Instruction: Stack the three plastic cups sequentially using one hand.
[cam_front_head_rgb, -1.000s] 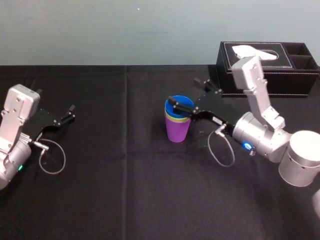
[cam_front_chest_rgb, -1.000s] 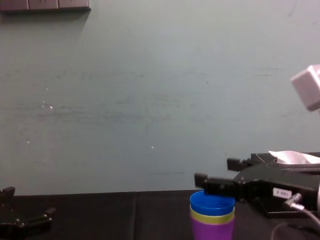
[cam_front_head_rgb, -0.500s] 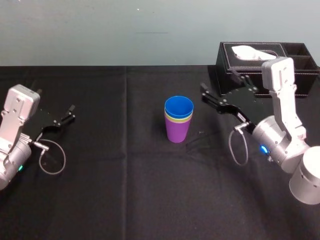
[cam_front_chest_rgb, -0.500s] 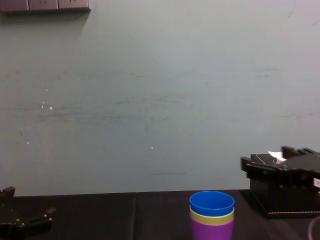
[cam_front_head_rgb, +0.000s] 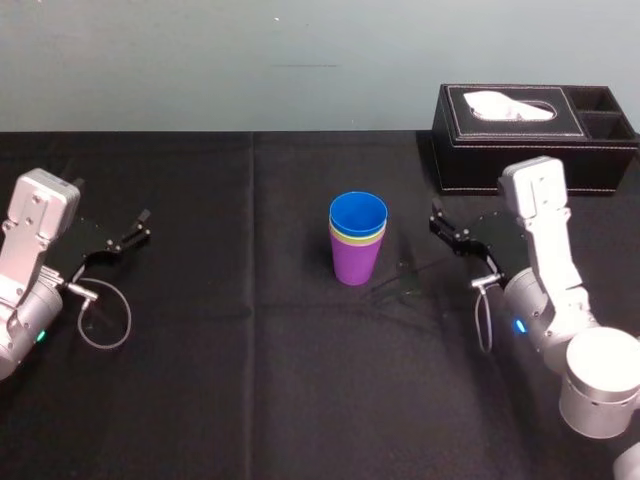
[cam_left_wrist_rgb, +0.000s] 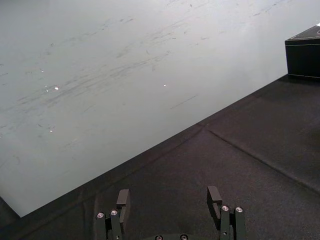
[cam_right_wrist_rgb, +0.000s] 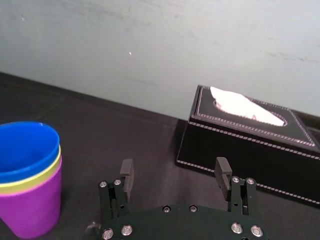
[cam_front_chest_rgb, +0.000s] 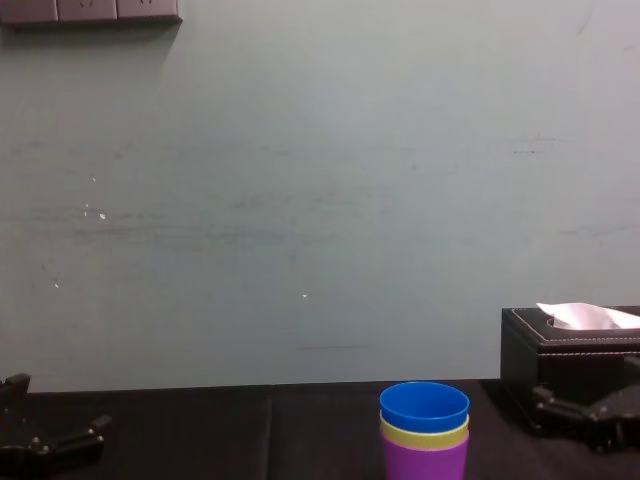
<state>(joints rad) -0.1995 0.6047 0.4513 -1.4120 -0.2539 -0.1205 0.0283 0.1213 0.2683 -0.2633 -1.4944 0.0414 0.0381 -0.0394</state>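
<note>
The three plastic cups (cam_front_head_rgb: 357, 240) stand nested upright at the table's middle: blue cup (cam_front_head_rgb: 358, 215) innermost, a yellow-green rim (cam_front_head_rgb: 357, 239) below it, purple cup (cam_front_head_rgb: 356, 264) outermost. The chest view shows the stack (cam_front_chest_rgb: 424, 440) from the side, and the right wrist view shows it (cam_right_wrist_rgb: 30, 180) too. My right gripper (cam_front_head_rgb: 437, 222) hovers to the right of the stack, apart from it, open with nothing between its fingers (cam_right_wrist_rgb: 174, 170). My left gripper (cam_front_head_rgb: 138, 228) rests open at the table's far left (cam_left_wrist_rgb: 168, 196).
A black tissue box (cam_front_head_rgb: 535, 125) with a white tissue stands at the back right, behind the right gripper (cam_right_wrist_rgb: 250, 135). Black cloth (cam_front_head_rgb: 250, 380) covers the table. A grey cable loop (cam_front_head_rgb: 105, 320) lies by the left arm.
My right gripper, open, has drawn back from the blue cup's rim to the right and lower, away from the stack. The stack and the left arm have not moved.
</note>
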